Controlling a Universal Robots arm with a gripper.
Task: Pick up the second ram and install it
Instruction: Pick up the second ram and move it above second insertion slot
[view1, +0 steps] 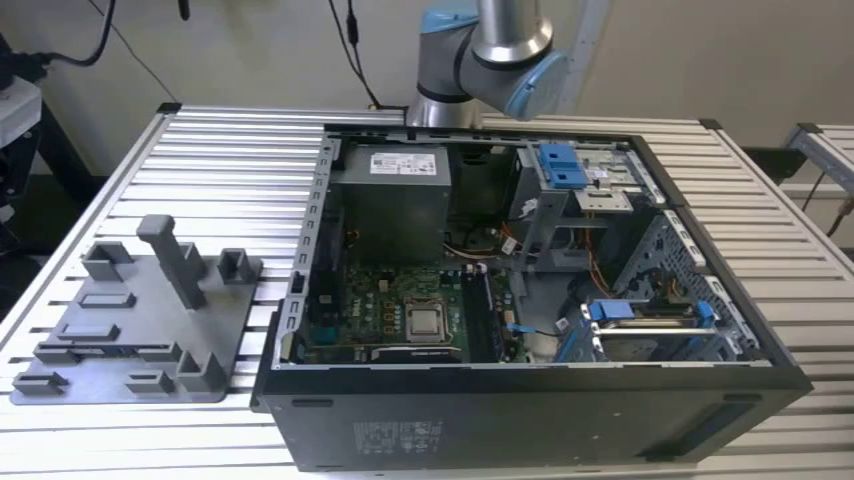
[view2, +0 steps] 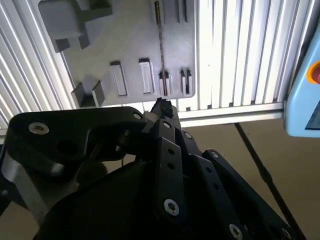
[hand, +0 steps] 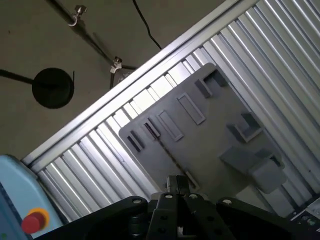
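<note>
The second ram (view2: 161, 50) is a thin dark stick standing on edge in a slot of the grey fixture tray (view2: 135, 40). In the first wrist view the second ram (hand: 167, 150) runs across the fixture tray (hand: 210, 135), far below my fingertips. In the exterior view the second ram (view1: 118, 347) is a dark strip near the fixture tray's (view1: 134, 300) front edge. My gripper (hand: 175, 183) hangs high above the tray with its black fingers pressed together and nothing between them. In the second wrist view the gripper (view2: 162, 106) lines up over the ram's near end.
An open computer case (view1: 534, 400) lies on the ribbed aluminium table (view1: 227, 150), at the exterior view's right of the tray. Its motherboard (view1: 400, 300) shows a processor socket (view1: 427, 322) with dark memory slots (view1: 477, 315) beside it. A pale blue pendant with a red button (hand: 30, 220) sits off the table's edge.
</note>
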